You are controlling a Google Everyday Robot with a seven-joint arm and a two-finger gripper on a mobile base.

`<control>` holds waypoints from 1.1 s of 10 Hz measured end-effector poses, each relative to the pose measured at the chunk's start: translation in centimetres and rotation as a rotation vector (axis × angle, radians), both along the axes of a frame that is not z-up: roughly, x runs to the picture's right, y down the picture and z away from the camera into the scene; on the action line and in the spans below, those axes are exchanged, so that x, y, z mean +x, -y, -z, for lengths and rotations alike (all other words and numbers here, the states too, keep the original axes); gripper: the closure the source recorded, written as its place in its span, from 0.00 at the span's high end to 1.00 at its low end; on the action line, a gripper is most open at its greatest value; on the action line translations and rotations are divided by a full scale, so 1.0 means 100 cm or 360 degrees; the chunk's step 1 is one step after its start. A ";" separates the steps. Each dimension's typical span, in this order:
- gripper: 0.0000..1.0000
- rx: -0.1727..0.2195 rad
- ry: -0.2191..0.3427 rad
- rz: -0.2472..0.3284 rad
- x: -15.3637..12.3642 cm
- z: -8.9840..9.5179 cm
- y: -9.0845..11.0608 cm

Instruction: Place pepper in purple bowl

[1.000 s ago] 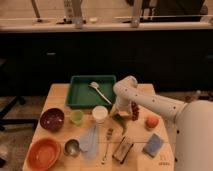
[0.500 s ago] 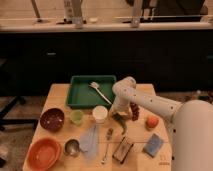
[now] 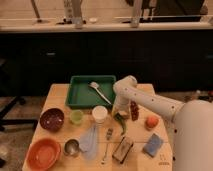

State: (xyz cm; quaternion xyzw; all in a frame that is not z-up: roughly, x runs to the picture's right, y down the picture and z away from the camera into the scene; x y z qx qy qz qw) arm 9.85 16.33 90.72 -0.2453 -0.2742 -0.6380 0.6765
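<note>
The pepper [image 3: 121, 123], slim, curved and green, lies on the wooden table [image 3: 60, 95] just right of a white cup [image 3: 100, 114]. My gripper [image 3: 119, 112] points down at the pepper's upper end, at the tip of the white arm [image 3: 145, 100] that reaches in from the right. Whether it touches the pepper is hidden. The purple bowl [image 3: 52, 119] sits near the table's left edge, well left of the gripper, with a small green cup [image 3: 76, 116] between them.
A green tray [image 3: 80, 95] with a spoon [image 3: 100, 92] stands behind the gripper. A bunch of red grapes [image 3: 134, 111] and an orange fruit [image 3: 151, 121] are to its right. In front lie an orange bowl [image 3: 44, 153], metal cup [image 3: 71, 147], blue cloth [image 3: 90, 140], fork [image 3: 107, 145], dark box [image 3: 123, 149] and blue sponge [image 3: 153, 144].
The arm has stayed over the pepper with hardly any shift. The pepper and the other objects lie where they were.
</note>
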 end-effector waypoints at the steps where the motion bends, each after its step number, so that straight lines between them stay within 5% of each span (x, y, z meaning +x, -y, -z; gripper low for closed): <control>1: 0.06 -0.0005 -0.0003 0.0002 0.002 0.001 0.000; 11: 0.00 0.0036 -0.0033 0.0041 -0.006 0.016 0.015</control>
